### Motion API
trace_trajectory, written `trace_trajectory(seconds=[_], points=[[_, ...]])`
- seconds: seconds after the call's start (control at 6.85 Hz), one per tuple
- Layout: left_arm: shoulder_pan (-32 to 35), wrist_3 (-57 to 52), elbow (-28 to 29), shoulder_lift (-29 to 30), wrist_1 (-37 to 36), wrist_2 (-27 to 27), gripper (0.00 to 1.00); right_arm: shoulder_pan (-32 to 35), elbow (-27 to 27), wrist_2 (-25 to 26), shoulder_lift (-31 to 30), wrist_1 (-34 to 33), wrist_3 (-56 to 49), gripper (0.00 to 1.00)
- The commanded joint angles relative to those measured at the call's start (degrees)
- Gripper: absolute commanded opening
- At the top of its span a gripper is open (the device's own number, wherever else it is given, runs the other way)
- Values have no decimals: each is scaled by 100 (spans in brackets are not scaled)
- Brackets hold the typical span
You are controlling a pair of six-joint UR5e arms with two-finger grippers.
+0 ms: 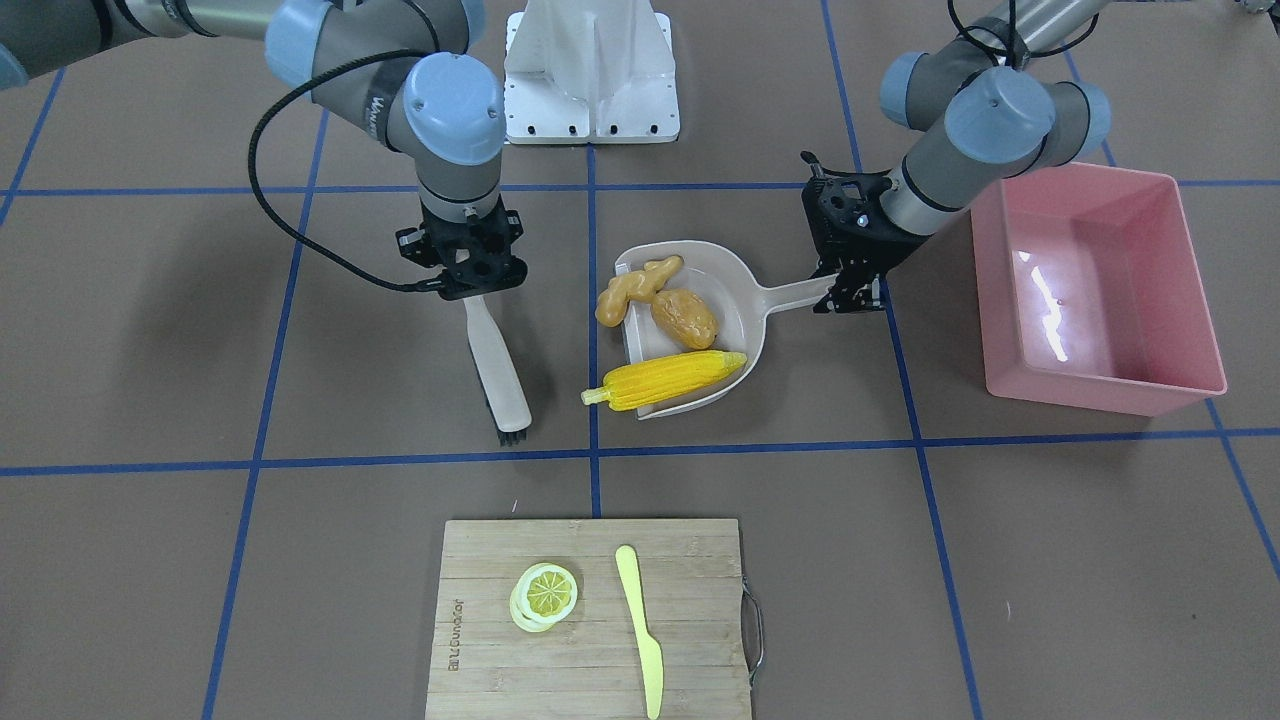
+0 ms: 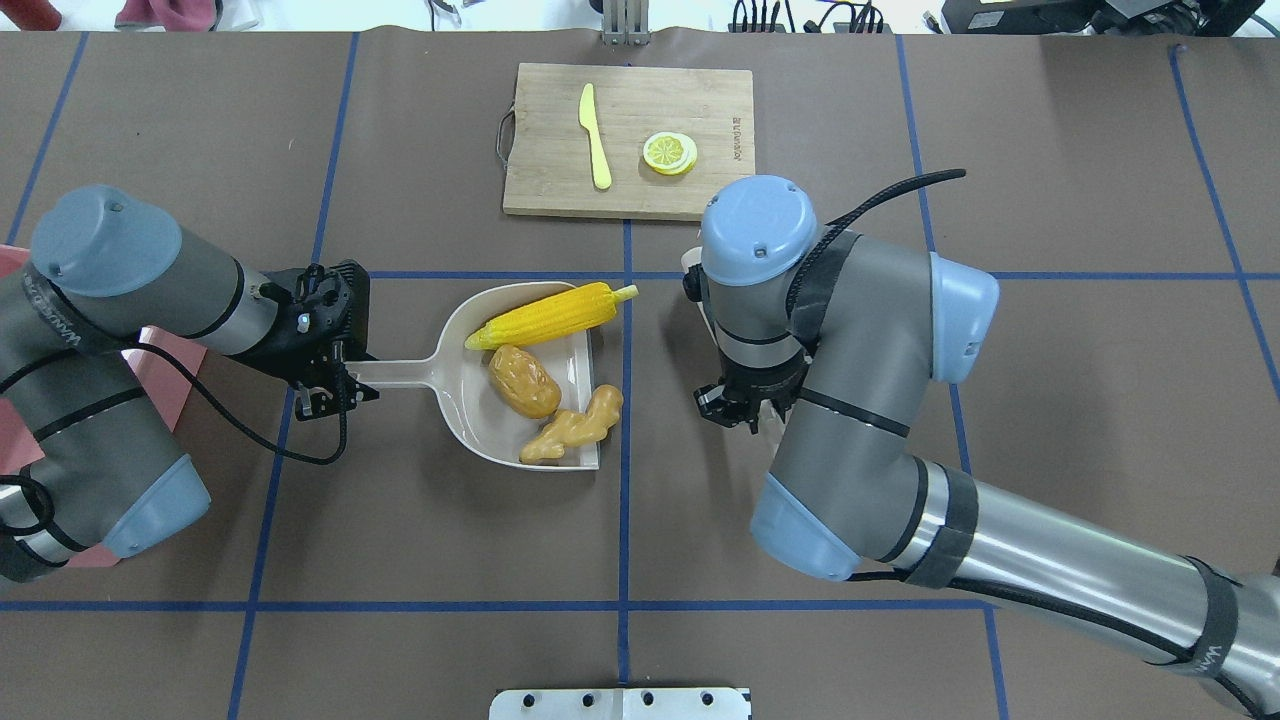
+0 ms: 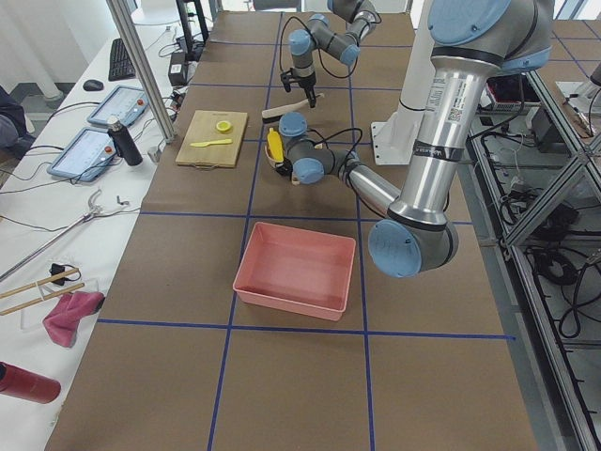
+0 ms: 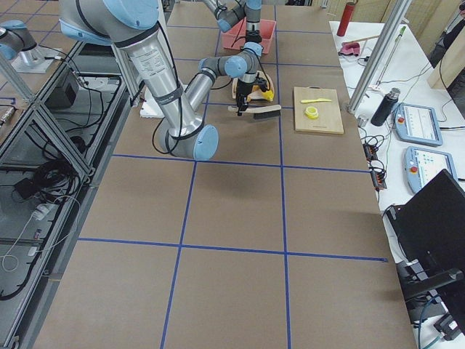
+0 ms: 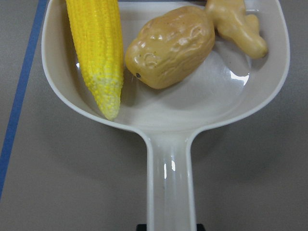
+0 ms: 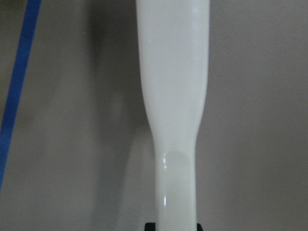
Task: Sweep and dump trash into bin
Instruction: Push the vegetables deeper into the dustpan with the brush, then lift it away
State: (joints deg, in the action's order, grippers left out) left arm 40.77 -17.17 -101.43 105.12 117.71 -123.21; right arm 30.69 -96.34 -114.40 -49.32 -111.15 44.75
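Note:
The beige dustpan [image 1: 735, 300] holds the trash: the yellow corn cob [image 1: 665, 380], the brownish potato [image 1: 685, 318] and the tan ginger root [image 1: 630, 288], which lies at the pan's open edge. The corn's tip sticks out past that edge. My left gripper [image 1: 850, 295] is shut on the dustpan's handle; the left wrist view shows the corn [image 5: 96, 53], potato [image 5: 171, 45] and ginger [image 5: 238, 26] in the pan [image 5: 192, 106]. My right gripper [image 1: 478, 290] is shut on a beige brush [image 1: 497, 370], bristles down, beside the pan's open side. The pink bin [image 1: 1100, 290] stands to the left of my left gripper.
A wooden cutting board [image 1: 590, 620] on the operators' side carries a lemon slice [image 1: 545, 592] and a pale yellow knife [image 1: 640, 625]. The white robot base plate [image 1: 590, 70] is at the table's robot side. Blue tape lines cross the brown table.

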Motion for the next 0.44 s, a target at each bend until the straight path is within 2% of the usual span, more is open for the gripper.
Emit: trace_trajectory(seconds=[0.0, 0.29], points=[[1, 21, 1, 0, 41, -1, 0, 198, 344, -20, 204, 173, -97, 0], [1, 29, 27, -9, 163, -10, 0, 524, -23, -82, -119, 138, -282, 0]])
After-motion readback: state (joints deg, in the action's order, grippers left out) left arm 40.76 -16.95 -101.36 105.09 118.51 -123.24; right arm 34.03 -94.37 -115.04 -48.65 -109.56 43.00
